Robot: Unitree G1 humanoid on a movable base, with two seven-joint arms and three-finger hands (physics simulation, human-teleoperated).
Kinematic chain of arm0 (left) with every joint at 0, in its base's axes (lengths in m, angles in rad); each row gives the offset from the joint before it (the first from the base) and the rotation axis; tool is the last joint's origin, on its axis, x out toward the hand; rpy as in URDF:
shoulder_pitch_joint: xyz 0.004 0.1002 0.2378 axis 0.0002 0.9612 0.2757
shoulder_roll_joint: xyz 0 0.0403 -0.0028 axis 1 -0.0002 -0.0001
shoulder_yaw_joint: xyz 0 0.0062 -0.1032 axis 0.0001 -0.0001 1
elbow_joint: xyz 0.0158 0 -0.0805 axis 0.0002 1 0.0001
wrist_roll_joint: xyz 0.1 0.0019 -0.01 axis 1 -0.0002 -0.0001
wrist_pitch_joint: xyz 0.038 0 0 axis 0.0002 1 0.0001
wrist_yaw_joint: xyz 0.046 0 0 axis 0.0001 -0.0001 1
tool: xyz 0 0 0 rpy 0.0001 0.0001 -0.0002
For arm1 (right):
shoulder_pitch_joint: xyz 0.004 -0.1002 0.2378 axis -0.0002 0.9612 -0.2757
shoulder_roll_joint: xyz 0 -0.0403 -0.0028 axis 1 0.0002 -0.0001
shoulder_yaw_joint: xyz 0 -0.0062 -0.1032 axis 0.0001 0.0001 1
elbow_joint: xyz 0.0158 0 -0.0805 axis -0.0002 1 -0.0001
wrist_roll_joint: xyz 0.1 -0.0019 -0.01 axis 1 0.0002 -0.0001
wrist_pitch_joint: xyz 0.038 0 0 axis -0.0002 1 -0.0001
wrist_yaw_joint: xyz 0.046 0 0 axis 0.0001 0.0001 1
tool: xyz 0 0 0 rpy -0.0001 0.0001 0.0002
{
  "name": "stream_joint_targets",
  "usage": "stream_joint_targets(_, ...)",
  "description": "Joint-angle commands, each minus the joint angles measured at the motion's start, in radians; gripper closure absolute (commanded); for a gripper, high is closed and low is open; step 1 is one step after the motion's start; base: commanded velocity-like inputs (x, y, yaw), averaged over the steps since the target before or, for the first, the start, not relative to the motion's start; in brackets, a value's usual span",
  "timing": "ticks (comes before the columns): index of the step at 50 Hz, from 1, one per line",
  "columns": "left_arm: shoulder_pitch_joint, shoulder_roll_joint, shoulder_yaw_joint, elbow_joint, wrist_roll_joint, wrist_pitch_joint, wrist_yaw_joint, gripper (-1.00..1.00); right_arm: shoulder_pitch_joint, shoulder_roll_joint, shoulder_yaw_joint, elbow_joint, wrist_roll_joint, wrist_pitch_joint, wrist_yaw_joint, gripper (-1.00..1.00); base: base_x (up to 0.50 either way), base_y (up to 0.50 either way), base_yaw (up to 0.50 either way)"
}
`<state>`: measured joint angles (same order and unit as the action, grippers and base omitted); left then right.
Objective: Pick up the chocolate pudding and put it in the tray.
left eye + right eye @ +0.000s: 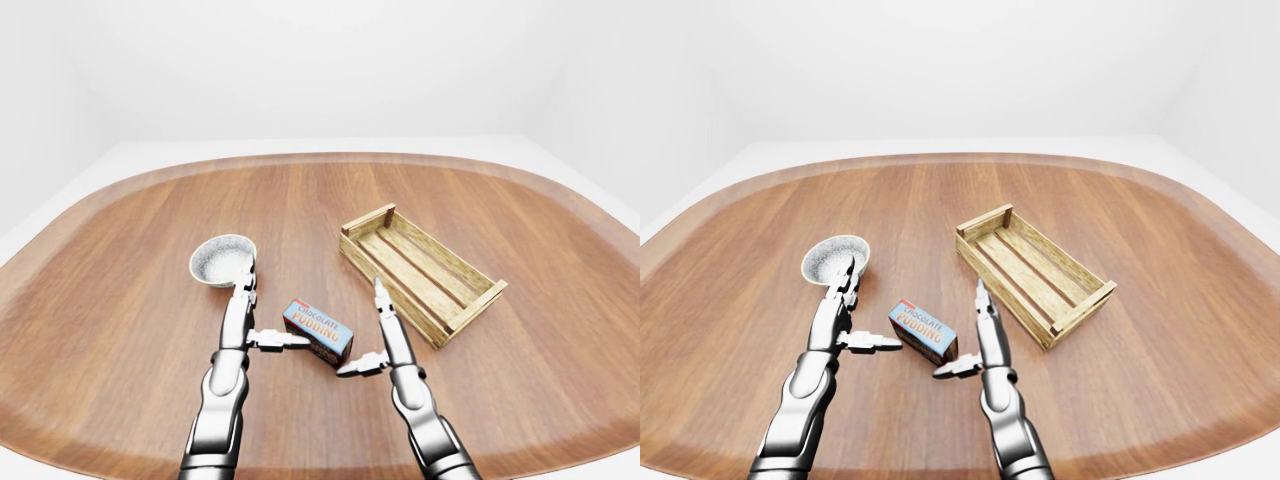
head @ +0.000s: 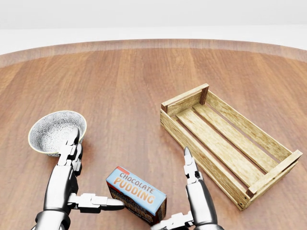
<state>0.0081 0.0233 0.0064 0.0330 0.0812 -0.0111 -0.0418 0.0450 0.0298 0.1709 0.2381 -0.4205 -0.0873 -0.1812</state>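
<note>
The chocolate pudding box (image 2: 136,195), blue-topped with orange lettering, lies flat on the wooden table near the bottom of the head view. My left hand (image 2: 96,170) is open at the box's left; its thumb tip meets the box's left end and its fingers point up the picture. My right hand (image 2: 171,189) is open at the box's right end, thumb reaching in low beside the box corner. The fingers of neither hand close round the box. The tray is a slatted wooden crate (image 2: 249,125), empty, lying diagonally to the right of the box.
A patterned grey bowl (image 2: 56,130) stands just above my left hand's fingertips. The round wooden table (image 1: 120,300) stretches wide on all sides, with a white floor and walls beyond its rim.
</note>
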Motion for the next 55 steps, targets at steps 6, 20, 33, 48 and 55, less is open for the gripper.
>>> stream_joint_targets(6,-0.006,-0.004,0.011,-0.005,-0.029,0.007,-0.005,-1.00,-0.102,0.019,-0.019,0.170,-0.029,0.000,-0.034,-1.00,0.00,0.00,0.00)
stream_joint_targets(20,-0.009,-0.004,0.012,0.001,-0.029,0.003,-0.005,-1.00,-0.199,0.029,-0.039,0.353,-0.061,0.000,-0.083,-1.00,0.00,0.00,0.00)
stream_joint_targets(33,-0.006,-0.004,0.011,-0.002,-0.029,0.003,-0.006,-1.00,-0.212,0.039,-0.033,0.404,-0.085,0.000,-0.101,-1.00,0.00,0.00,0.00)
stream_joint_targets(48,-0.010,-0.004,0.011,0.005,-0.028,-0.001,-0.006,-1.00,-0.171,0.069,0.013,0.367,-0.120,0.000,-0.097,-1.00,0.00,0.00,0.00)
stream_joint_targets(55,-0.010,-0.004,0.011,0.005,-0.028,-0.001,-0.005,-1.00,-0.156,0.081,0.034,0.367,-0.138,0.000,-0.101,-1.00,0.00,0.00,0.00)
